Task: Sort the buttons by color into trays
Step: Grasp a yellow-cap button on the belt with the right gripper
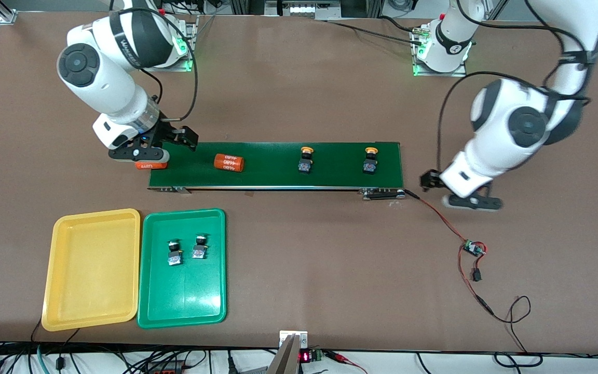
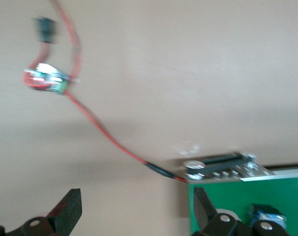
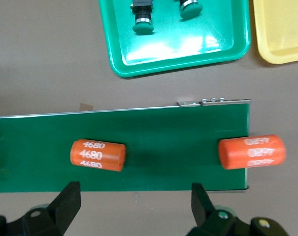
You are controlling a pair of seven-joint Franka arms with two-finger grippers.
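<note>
While both arms hang with nothing in their fingers, nearest the camera lie the two trays side by side: the yellow tray (image 1: 91, 270) bare, the green tray (image 1: 182, 267) holding two green buttons (image 1: 174, 253) (image 1: 200, 246) next to each other. Up from there, the belt (image 1: 278, 166) carries two yellow buttons (image 1: 306, 159) (image 1: 370, 160) toward the left arm's end, well apart. An orange cylinder (image 1: 228, 162) printed "4680" lies mid-belt; a second cylinder (image 1: 151, 165) overhangs the belt's end. Over that end hovers the right gripper (image 3: 134, 206), jaws wide. Left gripper (image 2: 136, 211), jaws wide too, hangs high over bare table just off the belt's other end, above a red wire (image 1: 436, 215) running to a small circuit board (image 1: 473, 248).
</note>
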